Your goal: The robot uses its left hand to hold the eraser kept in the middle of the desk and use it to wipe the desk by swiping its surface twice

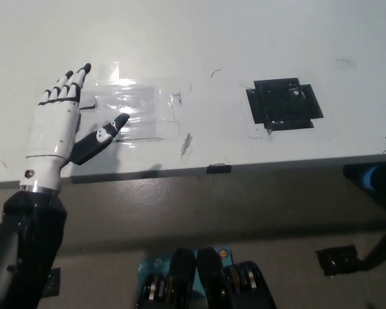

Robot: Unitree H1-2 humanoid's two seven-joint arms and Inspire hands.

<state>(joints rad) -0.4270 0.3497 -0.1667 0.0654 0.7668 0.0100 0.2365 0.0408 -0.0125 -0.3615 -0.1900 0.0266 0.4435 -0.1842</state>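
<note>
Head view: white left hand (pixel 55 132) flat, fingers spread, holding nothing, over clear tape patch (pixel 125 109) near desk (pixel 199 38) front-left edge; eraser not visible, likely hidden beneath hand. Risk: blind closing misses eraser, or nudges it off edge

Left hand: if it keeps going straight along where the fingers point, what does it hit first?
Nothing obvious. The left hand points up and away across the desk; beyond the clear taped sheet the surface looks bare. Height is unclear.

Matt white desk (pixel 244 38), glossy clear tape (pixel 132 106), glossy plastic robot hand (pixel 55 132)
</note>
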